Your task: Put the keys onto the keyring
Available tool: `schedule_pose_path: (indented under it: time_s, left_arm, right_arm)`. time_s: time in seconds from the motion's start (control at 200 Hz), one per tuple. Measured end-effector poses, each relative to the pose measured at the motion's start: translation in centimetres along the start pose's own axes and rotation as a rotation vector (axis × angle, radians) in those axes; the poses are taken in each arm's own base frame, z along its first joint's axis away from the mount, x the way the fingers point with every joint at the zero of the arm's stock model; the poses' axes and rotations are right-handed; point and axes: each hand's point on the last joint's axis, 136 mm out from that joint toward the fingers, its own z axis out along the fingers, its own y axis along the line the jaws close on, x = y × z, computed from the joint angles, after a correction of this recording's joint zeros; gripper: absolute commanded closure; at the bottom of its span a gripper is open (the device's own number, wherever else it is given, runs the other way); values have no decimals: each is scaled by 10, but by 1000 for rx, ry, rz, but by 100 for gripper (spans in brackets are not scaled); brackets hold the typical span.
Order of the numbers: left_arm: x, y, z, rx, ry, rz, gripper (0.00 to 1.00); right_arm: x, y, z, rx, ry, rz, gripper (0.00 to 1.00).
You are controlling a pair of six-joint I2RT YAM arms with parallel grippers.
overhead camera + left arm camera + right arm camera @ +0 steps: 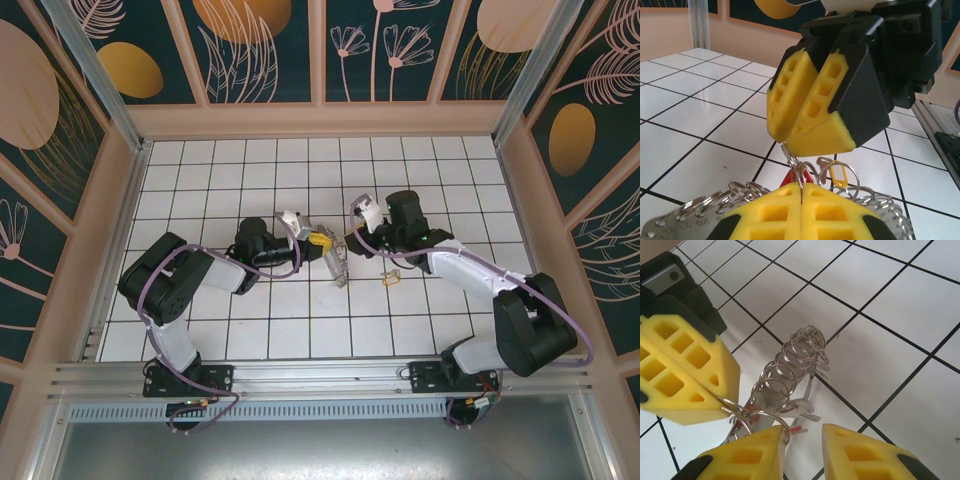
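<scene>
The keyring (337, 264), a silver metal piece fringed with many small rings (790, 367), hangs tilted over the floor tiles. My left gripper (801, 187) is shut on one of its small rings near the middle. A red tag of the keys (786, 178) shows just behind that grip, and again under the rings as a red sliver (797, 429). My right gripper (804, 440) is open just opposite, and its left finger (747, 455) touches a loose silver ring. In the top view the two grippers meet tip to tip, left gripper (320, 241) and right gripper (350, 240).
A single small key with a yellow tag (392, 277) lies on the white tiled floor (250, 330) just right of the keyring, also visible as the yellow tag (839, 176). Wooden walls (320, 120) enclose the floor. Open tiles lie all round.
</scene>
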Motion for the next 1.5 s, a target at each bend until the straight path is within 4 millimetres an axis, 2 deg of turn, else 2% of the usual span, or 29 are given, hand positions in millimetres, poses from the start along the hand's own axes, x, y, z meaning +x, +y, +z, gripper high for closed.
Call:
schedule_pose_path:
  time_s: [0.255,0.42,0.646,0.826,1.146,1.326,1.496]
  left_arm:
    - [1,-4,0,25,3,3,100]
    - [4,-7,0,43,15,1,100]
    - [6,-11,0,70,26,9,100]
    - [7,-12,1,80,36,18,100]
    - [10,-15,1,97,46,13,100]
    - [6,-14,2,100,41,18,100]
    - [6,-13,3,100,43,16,100]
  right_arm:
    - [-4,0,-15,35,-47,-95,70]
    - [-2,6,-26,43,-114,-251,70]
    - [-5,-7,-22,41,-131,-377,70]
    - [-12,-11,-4,-16,-111,-435,71]
    - [5,14,5,-143,-78,-467,73]
    - [26,24,3,-187,-54,-459,73]
    - [23,31,-4,-197,-75,-478,73]
